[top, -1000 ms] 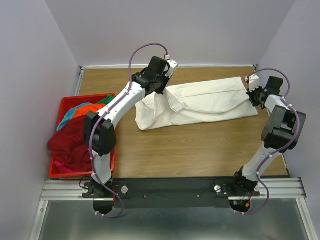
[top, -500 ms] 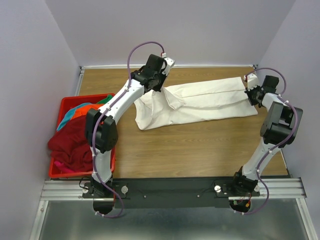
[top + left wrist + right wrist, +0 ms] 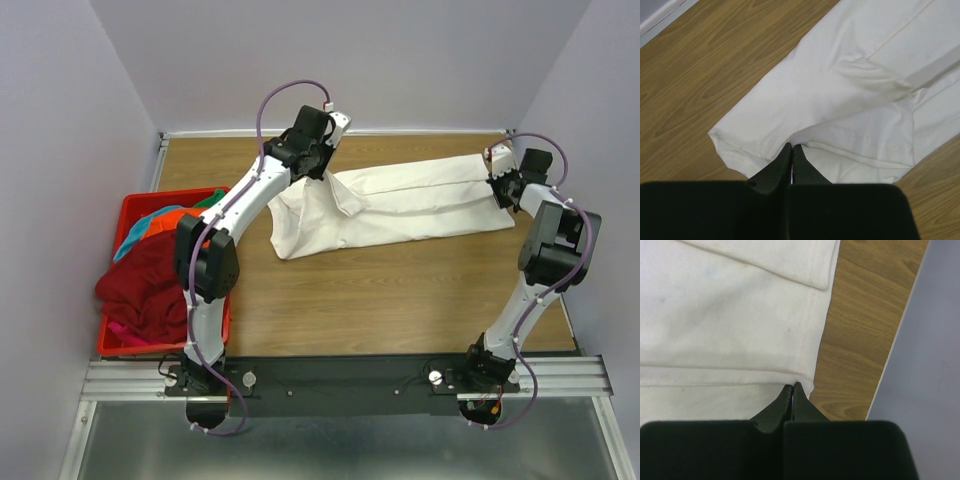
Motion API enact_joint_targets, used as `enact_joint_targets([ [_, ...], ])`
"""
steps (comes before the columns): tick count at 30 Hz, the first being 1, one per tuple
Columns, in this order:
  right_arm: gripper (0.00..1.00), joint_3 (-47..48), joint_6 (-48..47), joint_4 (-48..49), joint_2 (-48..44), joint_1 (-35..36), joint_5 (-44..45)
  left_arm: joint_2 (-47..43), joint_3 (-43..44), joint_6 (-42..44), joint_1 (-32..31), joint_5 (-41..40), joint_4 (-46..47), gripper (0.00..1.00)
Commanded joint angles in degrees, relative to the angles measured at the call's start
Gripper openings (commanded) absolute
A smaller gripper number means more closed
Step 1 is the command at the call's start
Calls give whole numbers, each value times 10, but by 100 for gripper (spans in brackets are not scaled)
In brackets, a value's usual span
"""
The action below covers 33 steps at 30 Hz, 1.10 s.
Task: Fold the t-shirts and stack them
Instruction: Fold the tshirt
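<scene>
The large white t-shirt (image 3: 400,205) lies stretched across the far half of the table, folded lengthwise. My left gripper (image 3: 318,168) is shut on its left end; in the left wrist view the tips (image 3: 791,146) pinch a fold of white cloth (image 3: 850,95). My right gripper (image 3: 500,183) is shut on its right end; in the right wrist view the tips (image 3: 792,385) pinch the hem (image 3: 730,325) at the corner. Dark red (image 3: 140,290), orange (image 3: 170,217), teal (image 3: 140,222) and green (image 3: 212,199) shirts lie heaped in the basket.
A red plastic basket (image 3: 112,345) stands at the table's left edge. The back wall runs close behind both grippers, and the right wall (image 3: 935,340) is close beside the right gripper. Bare wood (image 3: 380,290) lies between the shirt and the arm bases.
Both grippers have moved slightly toward the back of the table, carrying the white shirt's ends with them; the cloth is drawn a little straighter.
</scene>
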Motion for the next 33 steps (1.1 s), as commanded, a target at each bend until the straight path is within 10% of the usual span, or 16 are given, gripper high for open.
enact_joint_targets([
  [1, 1, 26, 14, 17, 17, 6, 19, 12, 14, 4, 4, -11, -10, 4],
  [16, 6, 50, 51, 33, 42, 20, 59, 62, 62, 2, 20, -11, -13, 4],
  [22, 52, 5, 104, 112, 15, 21, 91, 98, 78, 1, 33, -9, -14, 4],
  [27, 59, -29, 123, 131, -24, 21, 78, 123, 83, -5, 38, -11, -12, 5],
  [33, 60, -110, 125, 131, -81, 28, 16, 141, 116, -31, 43, -62, -5, 58],
])
